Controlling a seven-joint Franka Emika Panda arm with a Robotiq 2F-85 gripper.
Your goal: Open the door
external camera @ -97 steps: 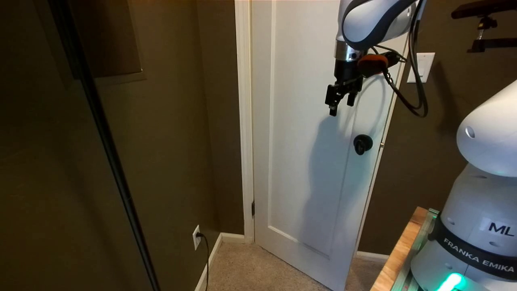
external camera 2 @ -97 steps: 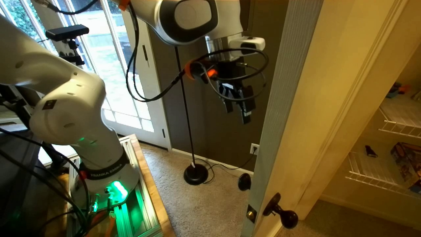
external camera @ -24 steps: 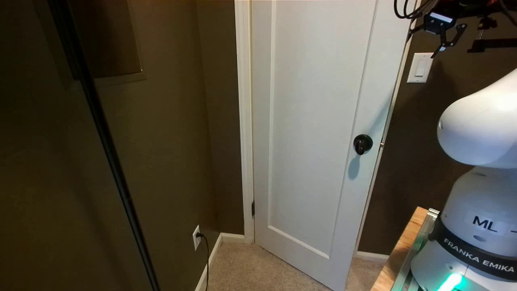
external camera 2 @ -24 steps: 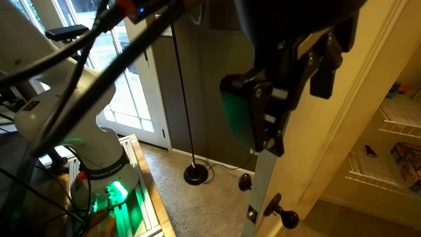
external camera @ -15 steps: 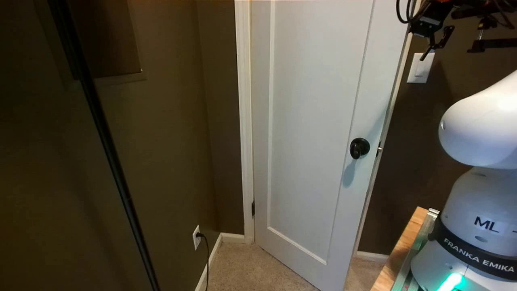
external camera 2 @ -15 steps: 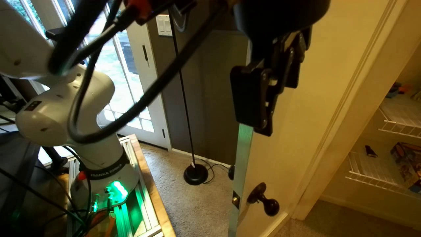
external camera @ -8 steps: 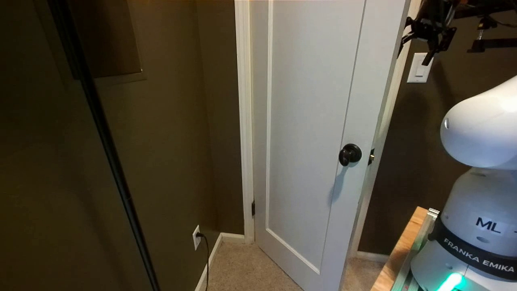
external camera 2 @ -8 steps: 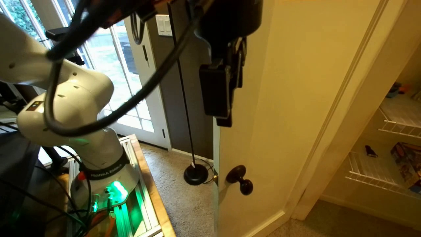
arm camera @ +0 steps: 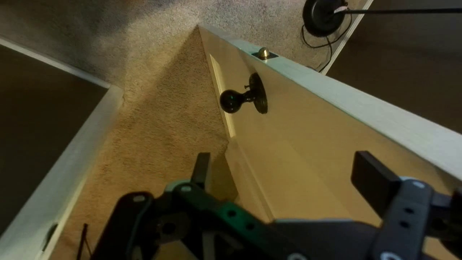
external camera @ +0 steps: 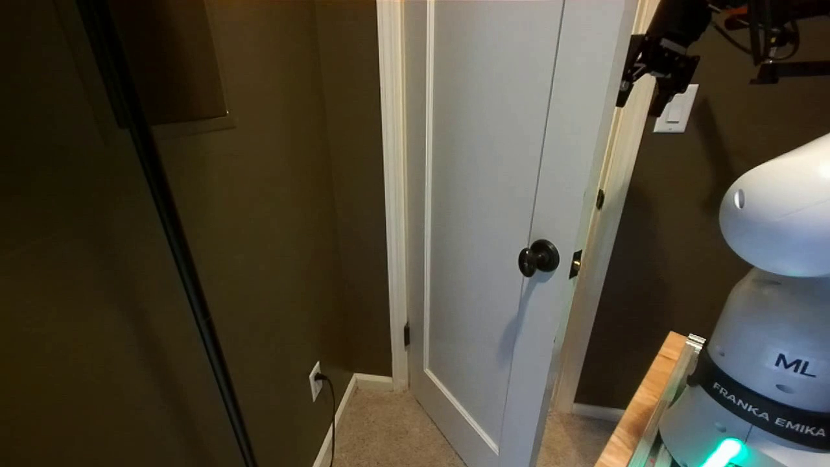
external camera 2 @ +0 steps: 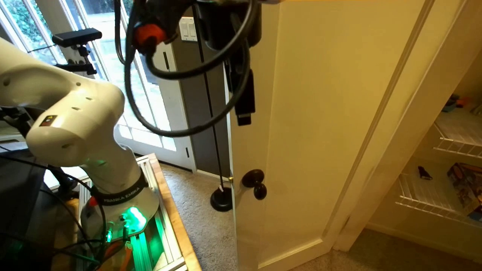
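The white panelled door point(external camera: 486, 194) stands ajar. Its closet-side face point(external camera 2: 320, 124) looks yellowish, and it also shows in the wrist view point(arm camera: 306, 137). A round black knob sits on each face, one seen in an exterior view point(external camera: 539, 257), the one on the closet-side face in an exterior view point(external camera 2: 260, 190) and in the wrist view point(arm camera: 232, 101). My gripper point(external camera: 640, 104) is above knob height at the door's free edge, on the closet side. In the wrist view its fingers point(arm camera: 288, 171) are wide apart with nothing between them. I cannot tell whether a finger touches the door.
The white door frame point(external camera: 609, 214) rises beside the gripper, with a light switch point(external camera: 676, 109) on the brown wall. A floor lamp base point(external camera 2: 221, 199) stands on the carpet. The robot's wooden table edge point(external camera 2: 177, 229) is near the door. Wire shelves point(external camera 2: 433, 210) are in the closet.
My gripper went from the door's room side to its closet side. Over the last second the door swung wider, its free edge moving away from the frame, and the gripper moved along with it.
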